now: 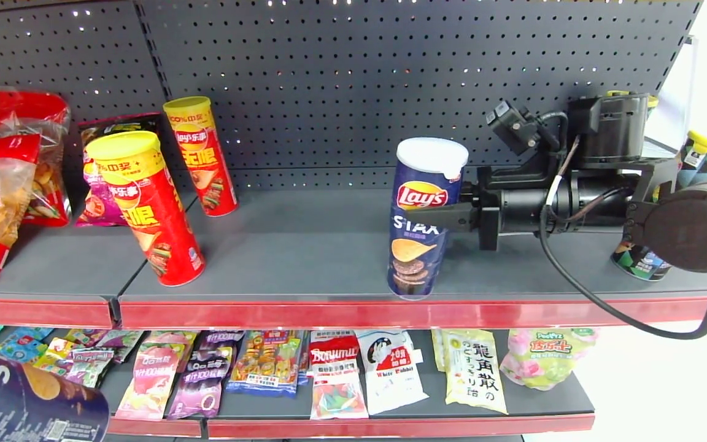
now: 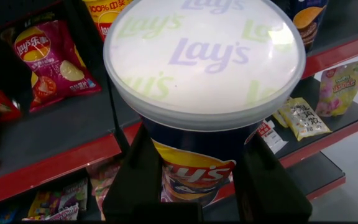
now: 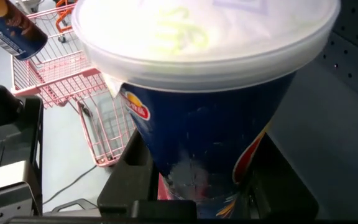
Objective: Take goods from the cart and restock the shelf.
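A blue chip can (image 1: 420,215) with a white lid stands upright near the red front edge of the upper shelf (image 1: 304,245). My right gripper (image 1: 420,218) is shut on its middle, coming in from the right. The right wrist view has this can (image 3: 210,124) between the right gripper's (image 3: 201,186) fingers. A second blue chip can (image 1: 19,399) shows at the lower left, below the shelf edge. In the left wrist view my left gripper (image 2: 197,186) is shut on this second can (image 2: 204,74), in front of the shelves.
Two red chip cans (image 1: 145,209) (image 1: 201,156) stand left on the upper shelf, with snack bags (image 1: 3,178) beyond. Another can (image 1: 639,261) sits behind my right arm. Candy bags (image 1: 335,374) fill the lower shelf. A pink wire cart (image 3: 73,93) stands behind.
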Available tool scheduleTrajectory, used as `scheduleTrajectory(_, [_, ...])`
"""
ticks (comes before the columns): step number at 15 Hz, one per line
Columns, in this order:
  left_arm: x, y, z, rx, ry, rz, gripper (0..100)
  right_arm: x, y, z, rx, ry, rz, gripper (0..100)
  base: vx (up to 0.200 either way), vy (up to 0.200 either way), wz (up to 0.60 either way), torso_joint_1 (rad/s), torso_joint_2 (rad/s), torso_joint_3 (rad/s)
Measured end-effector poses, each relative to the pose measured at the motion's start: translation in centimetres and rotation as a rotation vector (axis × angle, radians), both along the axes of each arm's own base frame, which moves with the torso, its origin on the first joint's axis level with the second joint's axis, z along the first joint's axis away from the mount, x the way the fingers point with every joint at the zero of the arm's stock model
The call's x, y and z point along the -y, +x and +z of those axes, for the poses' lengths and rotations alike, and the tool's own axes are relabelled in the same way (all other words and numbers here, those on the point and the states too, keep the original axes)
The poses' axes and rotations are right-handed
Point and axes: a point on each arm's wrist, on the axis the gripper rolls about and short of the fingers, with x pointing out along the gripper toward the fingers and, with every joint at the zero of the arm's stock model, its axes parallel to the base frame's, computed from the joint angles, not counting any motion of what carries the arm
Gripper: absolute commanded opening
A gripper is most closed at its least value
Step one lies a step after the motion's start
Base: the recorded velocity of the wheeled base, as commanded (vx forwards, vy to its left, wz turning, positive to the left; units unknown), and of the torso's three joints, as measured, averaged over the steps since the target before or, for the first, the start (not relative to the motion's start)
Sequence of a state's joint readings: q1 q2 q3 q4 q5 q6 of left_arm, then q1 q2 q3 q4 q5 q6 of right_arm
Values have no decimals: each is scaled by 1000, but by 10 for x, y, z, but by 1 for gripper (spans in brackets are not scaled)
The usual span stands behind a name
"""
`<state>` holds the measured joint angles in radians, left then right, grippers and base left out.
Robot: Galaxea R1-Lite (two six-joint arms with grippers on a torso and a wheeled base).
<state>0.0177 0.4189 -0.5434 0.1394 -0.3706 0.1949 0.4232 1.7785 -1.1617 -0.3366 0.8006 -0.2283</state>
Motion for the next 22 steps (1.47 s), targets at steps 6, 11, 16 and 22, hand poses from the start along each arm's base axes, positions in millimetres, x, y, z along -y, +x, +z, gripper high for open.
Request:
scheduleTrajectory(6, [0,0,0,-3,0,-2,0,1,-1,-3,-19,-5,3,100,0,0,0,0,0,0])
scheduleTrajectory(11, [0,1,-1,-5,0,-3,0,1,-2,-2,-8,-4,-9,100,0,0,0,0,0,0])
scheduleTrajectory(16, [0,1,0,-2,0,-3,0,19,-21,-9,-40,-31,-89,100,0,0,0,0,0,0])
scheduleTrajectory(22, [0,4,1,-16,-1,-22,0,57,-86,-10,-41,-46,-179,100,0,0,0,0,0,0])
